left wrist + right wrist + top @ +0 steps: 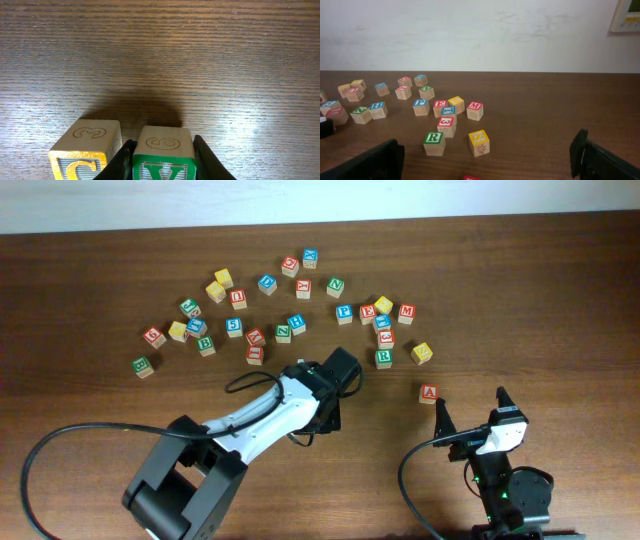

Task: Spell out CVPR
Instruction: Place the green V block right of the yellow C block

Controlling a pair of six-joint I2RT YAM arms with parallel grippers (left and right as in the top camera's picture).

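Left gripper (162, 162) clamped on green V block (164, 144); yellow C block (89, 145) just beside it at 9 o'clock. Right gripper (471, 408) spread wide, gripping nothing. Blue P block (344, 312) and green R block (384, 357) lie fairly close together, toward 12 o'clock overhead.

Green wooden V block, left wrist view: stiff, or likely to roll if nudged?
Probably rigid: the green wooden V block looks solid in the left hand. Flat square faces suggest it sits stable, unlikely to roll.

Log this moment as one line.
left gripper: shut on V block, beside C block | right gripper: open | P block, R block: unplaced
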